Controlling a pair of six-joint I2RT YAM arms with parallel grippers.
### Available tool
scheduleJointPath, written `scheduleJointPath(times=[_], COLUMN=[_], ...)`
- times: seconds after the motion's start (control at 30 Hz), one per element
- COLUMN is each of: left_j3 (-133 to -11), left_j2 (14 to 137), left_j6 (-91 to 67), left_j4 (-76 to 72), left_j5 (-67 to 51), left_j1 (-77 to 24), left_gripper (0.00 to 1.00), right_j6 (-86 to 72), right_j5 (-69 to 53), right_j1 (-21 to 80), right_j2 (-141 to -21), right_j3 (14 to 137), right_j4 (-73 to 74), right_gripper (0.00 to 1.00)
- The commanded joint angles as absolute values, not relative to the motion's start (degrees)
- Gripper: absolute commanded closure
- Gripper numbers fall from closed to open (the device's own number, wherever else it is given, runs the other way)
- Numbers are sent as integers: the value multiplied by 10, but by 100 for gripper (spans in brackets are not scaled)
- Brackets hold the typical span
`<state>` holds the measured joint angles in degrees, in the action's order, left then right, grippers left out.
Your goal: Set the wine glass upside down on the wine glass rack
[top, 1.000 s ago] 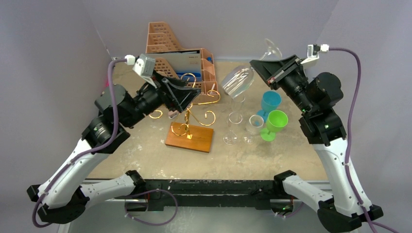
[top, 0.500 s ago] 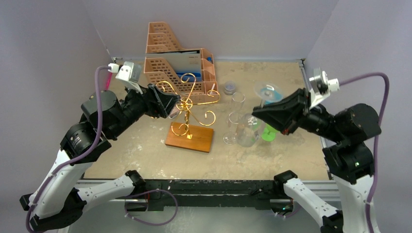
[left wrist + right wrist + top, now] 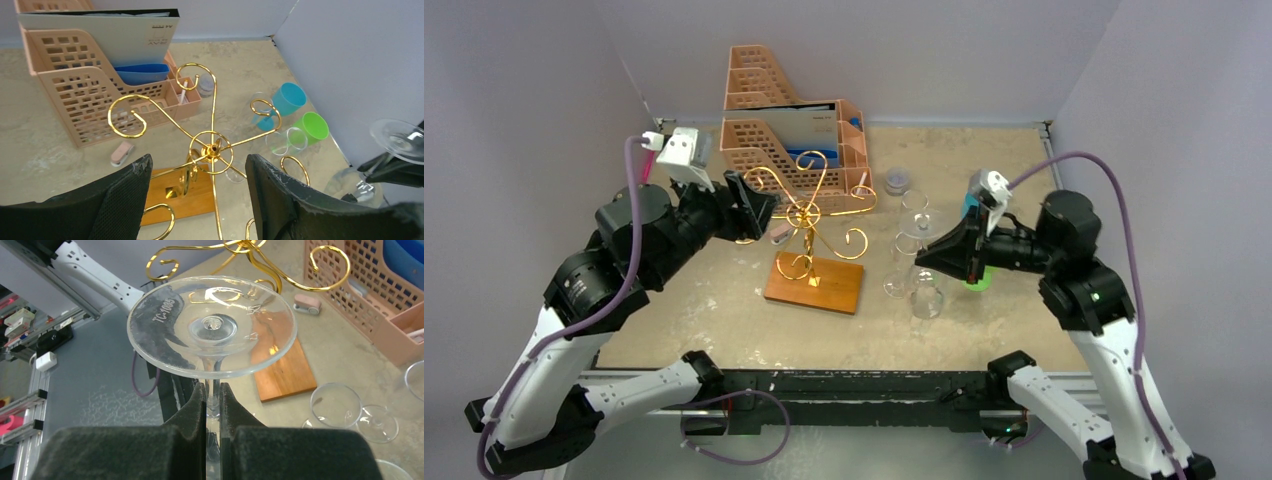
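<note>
Foam fingers (image 3: pixel 192 410) pinch the clear wine glass (image 3: pixel 212 327) stem.

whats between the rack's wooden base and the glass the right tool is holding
In the top view, a clear stemmed glass stands on the table between them; the rest is bare.

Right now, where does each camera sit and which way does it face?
Top: above and behind the arms, looking down on the table; both arms show, left hand open near the rack, right hand shut on the glass stem.
Left wrist: looks down between its own fingers onto the rack's hub, the blue cup beyond.
Right wrist: looks along its own fingers at the glass's foot, rack behind.
Shared: all three show the rack and the glass.
</note>
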<state>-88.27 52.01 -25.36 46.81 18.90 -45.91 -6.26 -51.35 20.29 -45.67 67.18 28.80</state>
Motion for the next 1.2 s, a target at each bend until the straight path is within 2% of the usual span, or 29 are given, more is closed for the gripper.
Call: scheduleJointPath(times=[0.0, 0.2, 0.33, 0.47, 0.87, 1.0, 1.17], left_j3=[-956, -937, -927, -920, -905, -910, -915], left_j2=[513, 483, 481, 487, 493, 512, 529], left_j6=[-202, -180, -181, -187, -211, -258, -305], left_j4=[507, 513, 523, 542, 541, 582, 611], left_j5=[256, 298, 309, 314, 324, 383, 385], left_j1=[-462, -462, -462, -461, -462, -462, -462], left_gripper=[33, 31, 27, 22, 20, 20, 20], right_j6=[-68, -92, -122, -101, -59, -58, -60], right_j5=[-538, -460, -407, -388, -397, -423, -441], right_j1=[205, 234, 252, 291, 330, 334, 338], right_j2=[-495, -537, -570, -596, -580, -598, -605], right_j3=[672, 650, 633, 626, 538, 532, 494], right_j4=[181, 71, -11, -7, -76, -130, -229], right_gripper=[100, 100, 100, 100, 100, 100, 100])
